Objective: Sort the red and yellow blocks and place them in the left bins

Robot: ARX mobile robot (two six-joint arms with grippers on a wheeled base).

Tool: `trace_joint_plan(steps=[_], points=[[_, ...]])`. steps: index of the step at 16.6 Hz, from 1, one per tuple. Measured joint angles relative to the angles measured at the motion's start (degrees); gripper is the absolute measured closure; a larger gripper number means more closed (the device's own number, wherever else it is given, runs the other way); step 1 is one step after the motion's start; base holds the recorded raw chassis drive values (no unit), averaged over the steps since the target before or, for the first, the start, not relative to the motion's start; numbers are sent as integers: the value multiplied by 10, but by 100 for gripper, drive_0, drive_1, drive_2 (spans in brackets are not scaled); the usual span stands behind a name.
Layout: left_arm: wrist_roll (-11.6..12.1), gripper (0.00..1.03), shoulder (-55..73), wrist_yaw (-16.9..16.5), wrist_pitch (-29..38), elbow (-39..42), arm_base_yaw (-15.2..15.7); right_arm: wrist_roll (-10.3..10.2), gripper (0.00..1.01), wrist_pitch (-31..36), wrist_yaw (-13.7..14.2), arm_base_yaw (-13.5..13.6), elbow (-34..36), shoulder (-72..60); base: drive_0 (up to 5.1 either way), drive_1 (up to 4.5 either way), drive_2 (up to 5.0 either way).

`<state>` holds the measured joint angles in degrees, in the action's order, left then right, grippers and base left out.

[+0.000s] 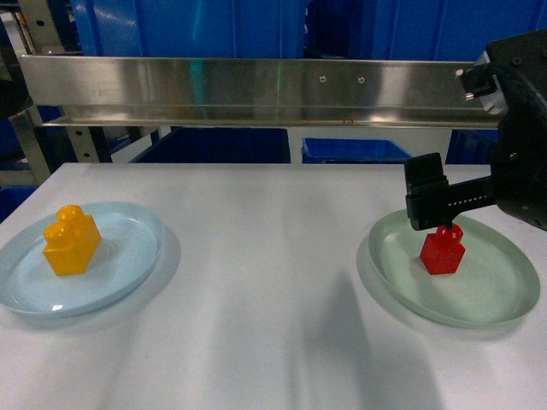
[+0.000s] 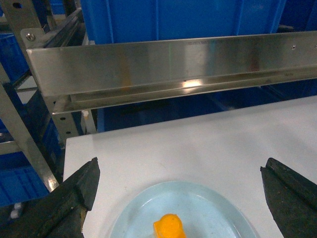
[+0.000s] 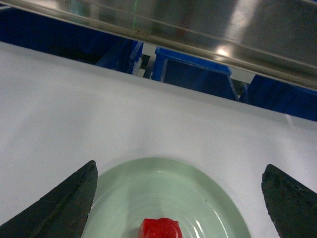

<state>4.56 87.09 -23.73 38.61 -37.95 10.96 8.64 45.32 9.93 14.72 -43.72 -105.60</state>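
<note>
The orange-yellow block [image 1: 72, 240] with a stepped studded top stands on a pale blue plate [image 1: 128, 265] at the left; its top stud [image 2: 169, 225] shows low in the left wrist view. My left gripper [image 2: 179, 171] hangs open above that plate and is out of the head view. The red block [image 1: 443, 251] with one round stud sits on a pale green plate [image 1: 496, 290] at the right, seen again as the red block [image 3: 160, 229] in the right wrist view. Above it, not touching, my right gripper [image 1: 438, 224] [image 3: 179, 168] is wide open.
Both plates lie on a white table [image 1: 265, 282]. A steel shelf rail [image 1: 256, 90] runs across behind the table's far edge. Blue bins [image 1: 355, 150] sit below and behind the rail, and larger blue crates [image 2: 183, 20] above it.
</note>
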Motion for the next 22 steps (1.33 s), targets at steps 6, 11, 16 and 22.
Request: trace_joint_plan(steps=[6,11,16,22], points=[[0,5,0,0,0,0,0,-10,3,-12,43,7,-36,-100,0,0,0],[0,5,0,0,0,0,0,-51,3,-14,79,18,-51,-159,0,0,0],[0,5,0,0,0,0,0,-89,18,-14,118,13,-58,-171,0,0,0],[0,5,0,0,0,0,0,-136,72,9,123,5,-24,-170,0,0,0]])
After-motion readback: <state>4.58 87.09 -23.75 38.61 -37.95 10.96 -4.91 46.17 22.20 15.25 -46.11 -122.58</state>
